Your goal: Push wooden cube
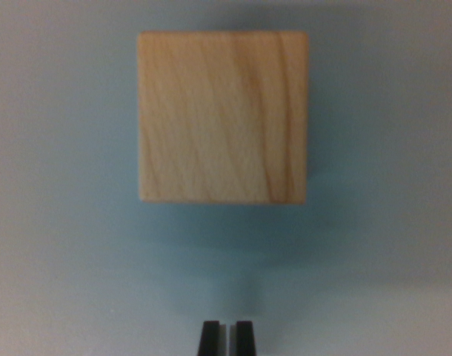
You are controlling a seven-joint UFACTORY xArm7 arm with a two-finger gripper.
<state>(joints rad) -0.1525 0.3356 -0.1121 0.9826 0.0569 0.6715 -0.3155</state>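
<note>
Pincer [226, 337] tips peek in at the bottom edge of the wrist view, two dark fingers nearly pressed together with only a thin slit between them, pinching nothing. Straight ahead of them, apart from the tips, sits the wooden cube [224, 116], its grain running slantwise. It rests on a plain pale blue-grey table [63, 259], with a soft shadow between cube and pincer.

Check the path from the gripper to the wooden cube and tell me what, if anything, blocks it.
Nothing visible blocks it. The gripper sits at the bottom of the wrist view, fingertips nearly together, and only bare pale blue surface lies between it and the wooden cube straight ahead. What lies beyond the cube is mostly out of frame.
</note>
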